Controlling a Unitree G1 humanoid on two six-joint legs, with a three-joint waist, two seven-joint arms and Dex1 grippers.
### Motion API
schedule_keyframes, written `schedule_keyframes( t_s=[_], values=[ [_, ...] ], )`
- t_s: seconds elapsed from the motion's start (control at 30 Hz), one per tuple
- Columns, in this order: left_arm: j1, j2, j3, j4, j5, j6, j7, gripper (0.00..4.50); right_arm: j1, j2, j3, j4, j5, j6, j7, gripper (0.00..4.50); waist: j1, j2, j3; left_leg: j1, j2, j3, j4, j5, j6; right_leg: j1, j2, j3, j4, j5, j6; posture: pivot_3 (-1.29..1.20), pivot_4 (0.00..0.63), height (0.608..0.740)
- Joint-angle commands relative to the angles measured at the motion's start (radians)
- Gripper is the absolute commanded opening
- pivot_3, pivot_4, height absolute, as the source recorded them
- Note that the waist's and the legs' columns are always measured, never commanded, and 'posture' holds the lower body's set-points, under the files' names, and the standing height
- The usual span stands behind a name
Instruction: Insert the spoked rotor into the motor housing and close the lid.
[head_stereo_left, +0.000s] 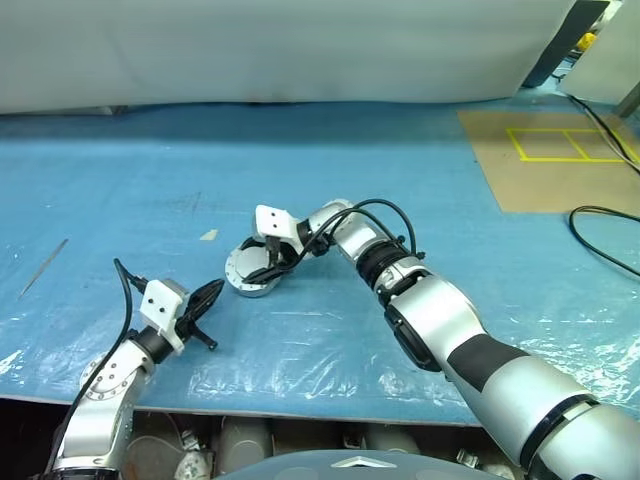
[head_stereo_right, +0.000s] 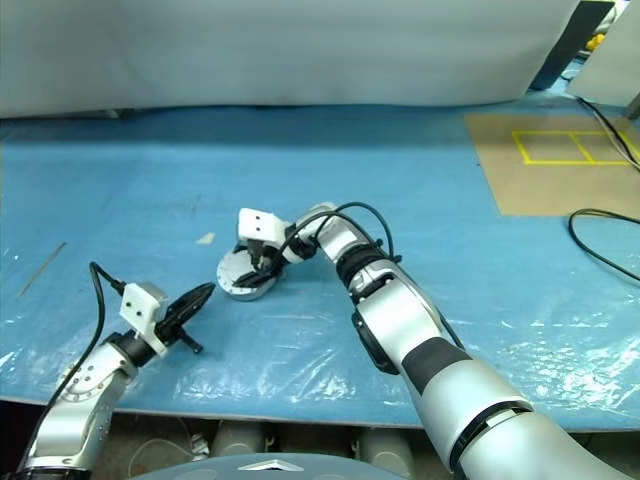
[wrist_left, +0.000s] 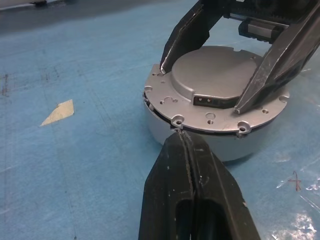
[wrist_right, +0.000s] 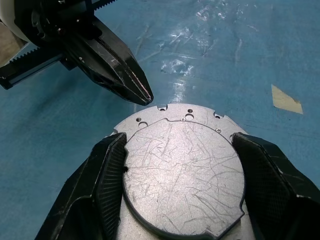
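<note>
The motor housing (head_stereo_left: 248, 286), a short round silver cup, stands on the blue sheet with the lid (wrist_left: 220, 75) lying on it, plain scratched grey face (wrist_right: 182, 180) up. My right gripper (head_stereo_left: 268, 262) reaches in from the right and is shut on the lid's raised centre plate, one black finger (wrist_left: 187, 37) on each side. My left gripper (head_stereo_left: 207, 297) is shut and holds nothing. Its tip (wrist_left: 181, 135) sits right at the housing's rim on the near left side. The spoked rotor is hidden.
A small tan scrap (head_stereo_left: 208, 235) lies on the sheet just left of the housing. A thin metal rod (head_stereo_left: 42, 267) lies at the far left. A brown board with yellow lines (head_stereo_left: 560, 155) and a black cable (head_stereo_left: 600, 215) are at the right.
</note>
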Motion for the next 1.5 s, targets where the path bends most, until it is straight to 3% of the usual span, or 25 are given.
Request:
schedule_keyframes(
  t_s=[0.03,0.27,0.57,0.93,1.07,1.33,1.5],
  values=[
    [0.016,0.001,0.002,-0.048,0.0,-0.006,0.007,0.0,-0.001,-0.011,0.011,0.01,-0.031,-0.033,0.002,3.01,0.0,0.0,0.0,0.0,0.0,0.0,0.0,0.0,0.0,0.0,0.0,0.0,0.0,0.0,0.0,0.0,0.15,0.74],
    [0.002,-0.001,0.004,-0.07,-0.016,0.004,0.02,0.0,0.036,-0.015,0.038,0.022,-0.088,-0.071,-0.11,3.01,0.001,0.002,0.001,0.001,0.0,0.0,0.0,-0.001,-0.001,0.001,0.0,0.0,0.0,0.0,0.0,0.0,0.15,0.74],
    [-0.088,0.008,-0.01,-0.15,-0.102,0.109,0.008,0.0,0.053,-0.034,0.062,0.026,-0.107,-0.067,-0.13,3.01,0.002,0.009,0.001,0.009,0.0,0.001,0.0,0.0,-0.001,0.007,0.0,0.0,0.001,0.001,-0.001,0.0,0.15,0.74],
    [-0.236,0.03,-0.166,0.002,0.074,0.228,0.028,0.0,0.032,-0.025,0.035,0.004,-0.07,-0.036,-0.116,3.01,0.002,0.014,0.003,0.011,0.0,0.001,0.0,0.0,-0.001,0.01,-0.001,0.001,0.0,0.001,-0.001,0.0,0.15,0.74],
    [-0.245,0.031,-0.191,0.014,0.094,0.245,0.015,0.0,0.012,-0.029,0.01,-0.013,-0.045,-0.027,-0.084,4.41,0.002,0.014,0.003,0.011,-0.001,0.001,0.0,0.0,-0.001,0.01,-0.001,0.001,0.0,0.001,-0.001,0.0,0.15,0.74],
    [-0.251,0.042,-0.183,0.025,0.091,0.25,-0.004,0.0,-0.002,-0.051,-0.069,-0.08,0.054,-0.084,0.105,4.46,0.002,0.014,0.003,0.001,-0.001,0.001,0.0,0.001,0.001,0.002,-0.001,0.0,-0.001,0.001,-0.001,0.0,0.15,0.74],
    [-0.243,0.05,-0.183,0.02,0.076,0.266,-0.024,0.0,0.003,-0.066,-0.112,-0.124,0.103,-0.077,0.145,4.46,0.001,0.014,0.003,0.001,-0.001,0.001,0.0,0.002,0.003,0.001,-0.001,0.0,-0.001,0.001,-0.001,0.0,0.15,0.74]
  ],
)
